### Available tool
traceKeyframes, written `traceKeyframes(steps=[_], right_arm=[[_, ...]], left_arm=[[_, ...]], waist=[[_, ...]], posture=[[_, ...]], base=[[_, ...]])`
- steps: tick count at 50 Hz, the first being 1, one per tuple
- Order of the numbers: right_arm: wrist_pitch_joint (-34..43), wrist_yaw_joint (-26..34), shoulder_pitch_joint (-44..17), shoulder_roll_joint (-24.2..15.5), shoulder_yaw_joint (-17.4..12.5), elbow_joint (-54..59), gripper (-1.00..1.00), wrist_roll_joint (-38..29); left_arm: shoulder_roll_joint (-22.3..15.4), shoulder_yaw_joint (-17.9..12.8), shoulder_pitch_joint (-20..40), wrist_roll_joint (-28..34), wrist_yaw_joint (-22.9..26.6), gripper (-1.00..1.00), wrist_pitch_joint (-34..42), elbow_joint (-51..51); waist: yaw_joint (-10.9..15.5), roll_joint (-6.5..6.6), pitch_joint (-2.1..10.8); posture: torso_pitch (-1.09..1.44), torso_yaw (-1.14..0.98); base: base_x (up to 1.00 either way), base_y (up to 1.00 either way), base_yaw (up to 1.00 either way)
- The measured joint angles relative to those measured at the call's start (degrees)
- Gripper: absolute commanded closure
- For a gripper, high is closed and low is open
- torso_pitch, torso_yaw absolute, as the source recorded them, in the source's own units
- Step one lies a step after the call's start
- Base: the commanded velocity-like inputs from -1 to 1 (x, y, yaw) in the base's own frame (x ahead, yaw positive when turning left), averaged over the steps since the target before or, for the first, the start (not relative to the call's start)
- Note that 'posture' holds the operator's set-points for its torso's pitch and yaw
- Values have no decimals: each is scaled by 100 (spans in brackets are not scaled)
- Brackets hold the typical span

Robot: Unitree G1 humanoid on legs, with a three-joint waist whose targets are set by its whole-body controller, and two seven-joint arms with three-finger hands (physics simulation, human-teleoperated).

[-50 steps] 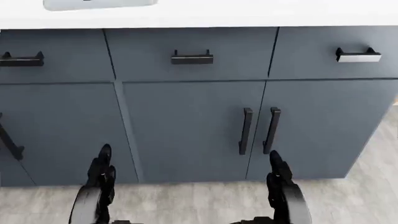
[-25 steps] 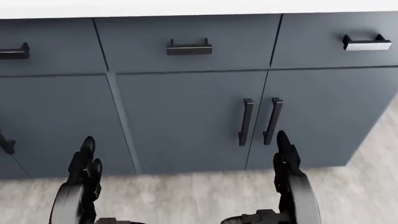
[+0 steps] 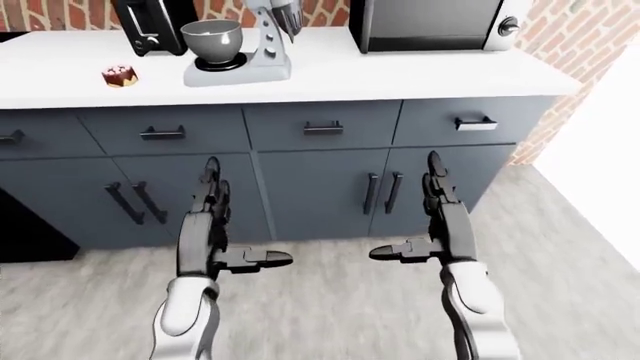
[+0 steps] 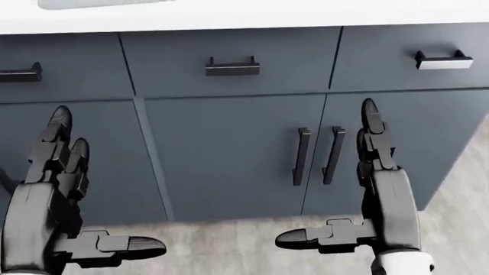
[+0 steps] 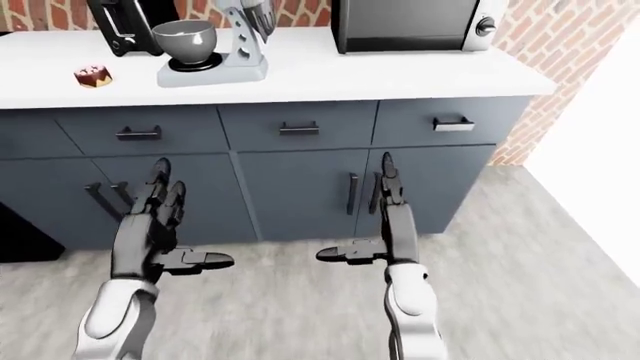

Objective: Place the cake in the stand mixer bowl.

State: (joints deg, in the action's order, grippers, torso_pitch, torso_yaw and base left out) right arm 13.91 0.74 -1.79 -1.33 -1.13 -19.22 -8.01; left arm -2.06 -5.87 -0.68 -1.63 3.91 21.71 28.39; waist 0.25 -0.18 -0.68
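White countertop spans the upper frame; the cake sits upper left, near the mixer bowl. Left hand and right hand spread wide, empty, below.

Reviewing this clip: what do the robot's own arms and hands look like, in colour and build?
Both arms have glossy white rounded forearm shells. The left hand and right hand are black, blocky and segmented, each with three fingers: two long ones plus a thumb branching off sideways. No cables, sleeves or markings are visible.
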Motion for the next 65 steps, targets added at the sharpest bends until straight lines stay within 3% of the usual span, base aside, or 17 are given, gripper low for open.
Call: traceKeyframes(steps=[13,20,28,30,33,35,39,41,44,48,51,53,57,61,64,65], right_arm=[[374,-53,-114,10,57,-447,-100,-351],[480,-43,-108,8,35,-380,-100,-454],[468,-3,-190,28,127,-359,-100,-450],[469,-23,-170,3,48,-344,-100,-462],[513,-65,-141,6,-4,-272,-100,-482],[525,-78,-150,17,7,-291,-100,-473],[459,-93,-193,24,64,-358,-100,-465],[439,-80,-167,70,154,-290,-100,-459],[493,-41,-131,66,193,-170,-100,-444],[479,-65,-170,52,126,-220,-100,-458],[430,-86,-204,48,127,-268,-100,-470],[415,-99,-184,10,68,-236,-100,-479],[486,-126,-124,19,33,-127,-100,-494],[438,-128,-146,27,65,-177,-100,-485],[403,-125,-168,33,79,-196,-100,-470],[385,-121,-163,77,117,-170,-100,-464]], left_arm=[[-51,-165,164,-251,-68,-100,831,1175],[-46,-112,136,-241,-49,-100,881,1116],[-50,-201,114,-189,-77,-100,857,1142],[-24,-121,110,-200,-58,-100,852,1128],[-23,-68,97,-211,-20,-100,850,1092],[-27,-96,102,-208,-15,-100,847,1117],[-34,-112,94,-165,-22,-100,725,1087],[-60,-173,71,-146,-32,-100,742,1039],[-53,-211,42,-123,-54,-100,810,1014],[-52,-194,66,-133,-40,-100,751,1078],[-49,-190,67,-140,-30,-100,712,1108],[3,-108,39,-152,-12,-100,707,1061],[-7,-92,25,-165,18,-100,749,981],[-9,-109,48,-145,2,-100,678,1055],[-19,-111,53,-141,4,-100,640,1081],[-51,-153,51,-135,0,-100,633,1046]], waist=[[10,15,7],[-41,151,-85],[-52,-154,-107],[-84,-43,-132],[-78,-47,-108],[-50,29,-105],[-32,422,-113],[24,329,-166],[18,287,-128],[-9,-6,-126],[-19,-302,-83],[-84,-178,-115],[-80,-158,-81],[-69,130,-149],[-64,481,-91],[-24,407,-125]], posture=[[0,0],[0,0],[0,0],[0,0],[0,0],[0,0],[0,0],[0,0],[0,0],[0,0],[0,0],[0,0],[0,0],[0,0],[0,0],[0,0]], base=[[0,1,0],[0,6,0],[0,7,0],[0,7,0],[0,7,0],[0,7,0],[0,6,0],[0,8,0],[0,11,0],[0,13,0],[0,14,0],[0,14,0],[0,13,0],[0,14,0],[0,13,0],[0,14,0]])
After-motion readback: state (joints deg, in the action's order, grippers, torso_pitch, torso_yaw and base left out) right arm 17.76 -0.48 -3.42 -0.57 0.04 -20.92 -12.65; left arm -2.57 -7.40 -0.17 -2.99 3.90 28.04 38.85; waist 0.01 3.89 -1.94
